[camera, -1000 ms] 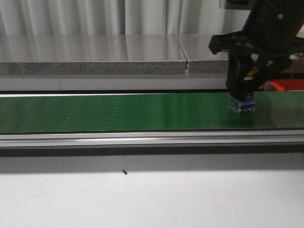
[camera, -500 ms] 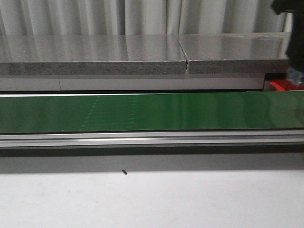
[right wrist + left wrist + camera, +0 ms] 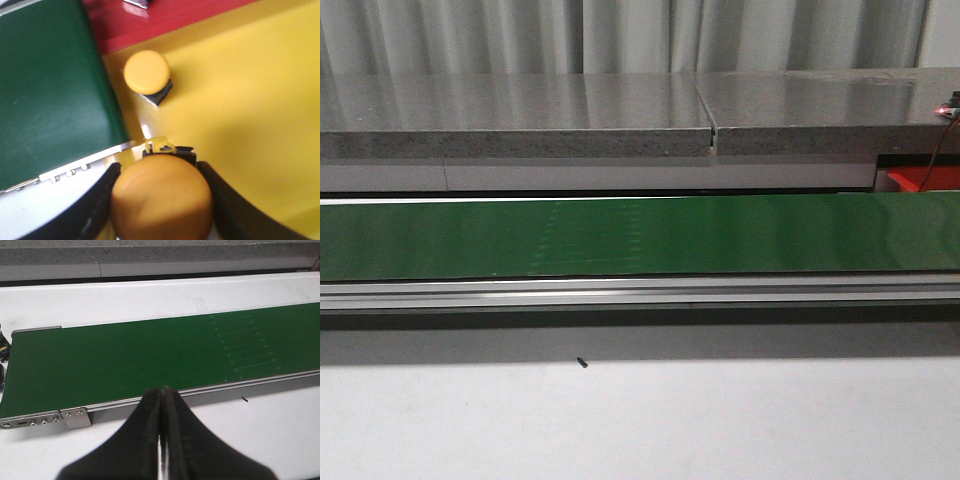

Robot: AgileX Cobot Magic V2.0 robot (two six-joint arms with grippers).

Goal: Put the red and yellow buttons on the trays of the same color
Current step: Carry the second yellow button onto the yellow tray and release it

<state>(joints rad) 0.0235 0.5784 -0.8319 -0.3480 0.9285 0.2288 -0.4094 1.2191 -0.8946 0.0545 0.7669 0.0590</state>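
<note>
The right claw [image 3: 162, 200] pinches a yellow button [image 3: 162, 197] by its sides, the domed cap filling the gap between the two dark fingers [image 3: 225, 197], and the right wrist view shows it hanging over the near edge of the yellow tray [image 3: 260, 100], just past the end of the green conveyor belt [image 3: 50, 95]. A second yellow button [image 3: 147, 70] already sits on that tray on its dark square base, close to the border with the red tray [image 3: 165, 17], of which only a strip shows. The step in hand looks like the release of the carried button onto the matching tray. To do it well, the arm would best move a little further over the yellow surface, away from the belt's metal end plate [image 3: 80, 165], so the base lands wholly on the tray and not on its lip. It should also keep clear of the button already there, lower until the base is close to the surface, and only then part the fingers, so the part does not bounce or tip onto its cap. The left claw [image 3: 161, 440] is pressed together with nothing in it, waiting above the white tabletop [image 3: 280, 430] beside the belt. In the front view the belt carries no button and neither arm appears.
</note>
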